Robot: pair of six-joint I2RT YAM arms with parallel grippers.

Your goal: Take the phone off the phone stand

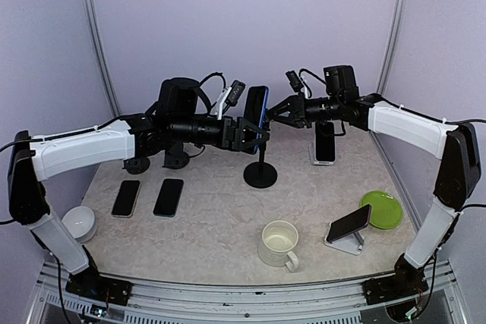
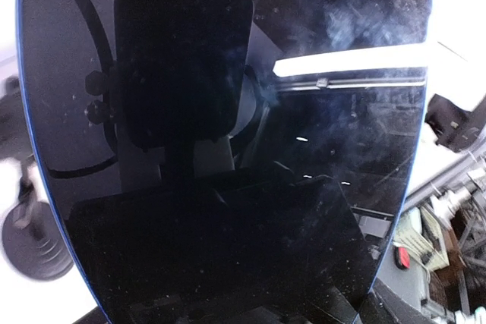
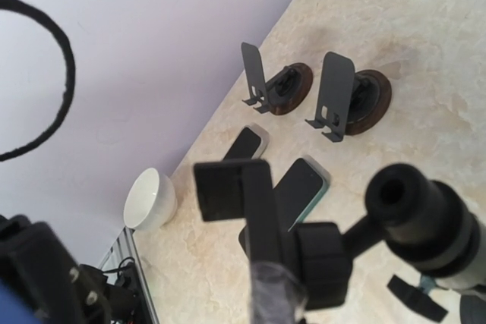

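The phone (image 1: 257,106), dark with a blue edge, is held upright above the black phone stand (image 1: 260,174). My left gripper (image 1: 249,136) is shut on its lower part. Its black screen (image 2: 228,111) fills the left wrist view and hides the fingers there. My right gripper (image 1: 276,116) is at the stand's head from the right. In the right wrist view the stand's clamp bracket (image 3: 231,187) is bare, and my right gripper (image 3: 275,300) grips the arm just below it. The phone's blue edge (image 3: 11,305) shows at the bottom left.
Two phones (image 1: 126,197) (image 1: 168,197) lie flat at the left, with a white bowl (image 1: 80,223) nearby. Two empty black stands (image 1: 176,158) sit at the back left. A mug (image 1: 279,244), a phone on a white stand (image 1: 348,225), a green plate (image 1: 381,209) and another standing phone (image 1: 325,144) are also on the table.
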